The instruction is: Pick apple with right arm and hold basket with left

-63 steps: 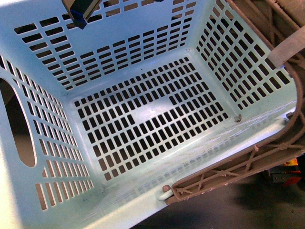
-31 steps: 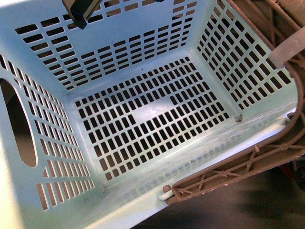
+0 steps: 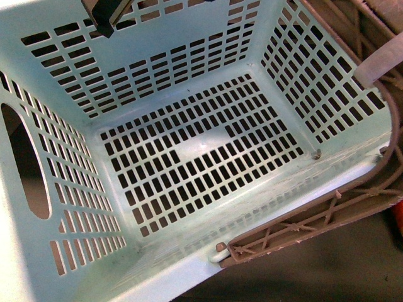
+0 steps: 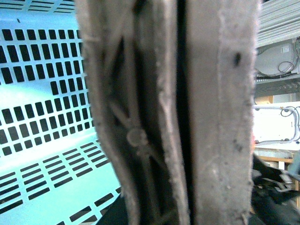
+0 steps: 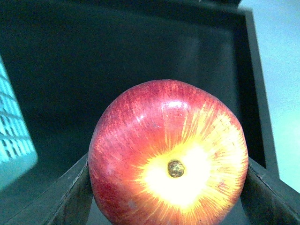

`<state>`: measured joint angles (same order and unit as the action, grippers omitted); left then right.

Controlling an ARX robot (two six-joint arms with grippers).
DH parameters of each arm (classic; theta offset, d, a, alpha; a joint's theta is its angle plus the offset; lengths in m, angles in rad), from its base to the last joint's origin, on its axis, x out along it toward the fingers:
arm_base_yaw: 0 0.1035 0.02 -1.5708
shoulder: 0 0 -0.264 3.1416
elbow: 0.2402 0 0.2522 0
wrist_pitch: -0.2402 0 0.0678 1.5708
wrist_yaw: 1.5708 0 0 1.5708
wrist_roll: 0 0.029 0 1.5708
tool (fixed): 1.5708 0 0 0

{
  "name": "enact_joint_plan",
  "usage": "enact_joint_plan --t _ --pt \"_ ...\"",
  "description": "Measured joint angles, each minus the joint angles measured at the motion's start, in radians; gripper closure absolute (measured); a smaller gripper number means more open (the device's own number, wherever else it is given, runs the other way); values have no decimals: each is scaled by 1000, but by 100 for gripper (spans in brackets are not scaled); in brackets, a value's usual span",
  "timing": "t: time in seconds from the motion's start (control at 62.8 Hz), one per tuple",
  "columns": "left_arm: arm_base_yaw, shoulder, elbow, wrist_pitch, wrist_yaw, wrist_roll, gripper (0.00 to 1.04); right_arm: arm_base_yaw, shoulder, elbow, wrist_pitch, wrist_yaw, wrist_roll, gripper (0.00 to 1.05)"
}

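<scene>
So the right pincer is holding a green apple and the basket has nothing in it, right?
Almost. The apple is red with a yellow patch around its stem, not green; the right wrist view shows it. The right pincer does hold it, and the basket has nothing in it.

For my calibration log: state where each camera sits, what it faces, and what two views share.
Front: on the body, looking into the basket; a dark part, perhaps an arm's, at the top edge.
Left wrist: close against the brown handles; no pincer shows.
Right wrist: faces the apple held in the right pincer.
Shared: front and left wrist show basket, handles.
</scene>
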<state>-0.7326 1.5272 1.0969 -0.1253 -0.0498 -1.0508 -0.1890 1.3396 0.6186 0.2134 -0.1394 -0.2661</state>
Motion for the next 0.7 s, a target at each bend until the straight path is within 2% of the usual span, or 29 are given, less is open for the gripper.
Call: enact_joint_plan --t 0.096,0.159,0.398,0.542,0.701 --pt "0 0 0 0 -2 0 90 70 -105 38 -33 5 32 30" --pt "0 0 0 0 0 0 90 148 -154 69 -47 19 65 30" --pt "0 0 0 0 0 0 90 382 -135 102 -29 69 135 30" --pt "0 0 0 0 0 0 90 455 -77 102 -11 82 166 30" --pt "0 0 0 0 -2 0 90 495 -35 102 -8 91 209 30"
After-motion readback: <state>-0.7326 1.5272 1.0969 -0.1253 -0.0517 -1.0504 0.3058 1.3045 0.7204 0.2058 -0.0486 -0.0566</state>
